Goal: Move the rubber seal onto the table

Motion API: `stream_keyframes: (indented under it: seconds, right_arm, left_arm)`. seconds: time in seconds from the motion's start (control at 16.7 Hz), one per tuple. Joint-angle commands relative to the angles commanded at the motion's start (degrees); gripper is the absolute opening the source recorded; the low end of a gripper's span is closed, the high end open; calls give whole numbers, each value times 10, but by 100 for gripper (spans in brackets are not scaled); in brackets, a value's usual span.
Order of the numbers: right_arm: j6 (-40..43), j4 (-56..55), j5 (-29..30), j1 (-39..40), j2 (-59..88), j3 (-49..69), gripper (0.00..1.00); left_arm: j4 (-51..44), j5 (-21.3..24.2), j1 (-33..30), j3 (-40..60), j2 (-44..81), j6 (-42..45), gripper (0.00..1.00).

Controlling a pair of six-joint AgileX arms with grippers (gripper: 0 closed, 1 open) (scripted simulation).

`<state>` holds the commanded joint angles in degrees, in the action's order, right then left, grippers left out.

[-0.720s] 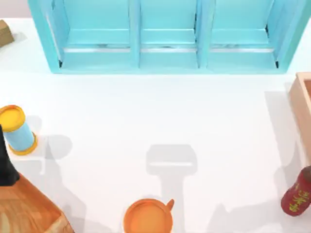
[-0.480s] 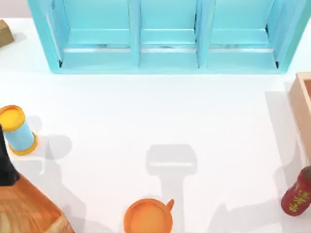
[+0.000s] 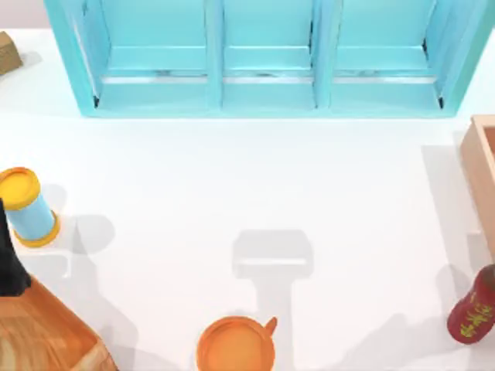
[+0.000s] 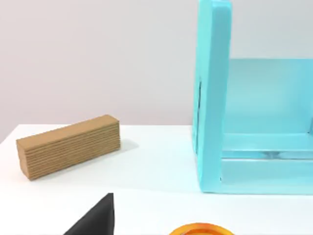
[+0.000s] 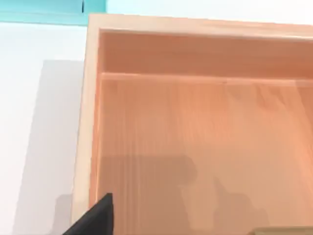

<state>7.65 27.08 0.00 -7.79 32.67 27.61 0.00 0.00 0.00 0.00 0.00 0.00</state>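
My right gripper hangs over the light-wood crate, and a black tip of it shows at the frame's lower edge. A thin tan-brown strip lies inside the crate at the frame's bottom edge. It seems to be the rubber seal's top, though too little shows to be sure. The crate stands on the white table at its right edge. My left gripper stays low at the table's left, facing the back.
A turquoise shelf unit spans the back. A tan layered block lies at the back left. A yellow-and-blue can and a big wood-grained object are at the left, an orange cup at the front, a red bottle by the crate.
The arm shadows on the table beside the red bottle have shifted a little. No object has moved.
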Motion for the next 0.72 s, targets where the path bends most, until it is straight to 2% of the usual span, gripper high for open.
stream_keyframes:
  seconds: [0.42, 0.72]
  right_arm:
    - [77, 276, 0, -79, 382, 283, 100]
    - [114, 409, 0, -116, 554, 418, 100]
  left_arm:
    - [0, 0, 0, 0, 0, 0, 100]
    - [0, 0, 0, 0, 0, 0, 100]
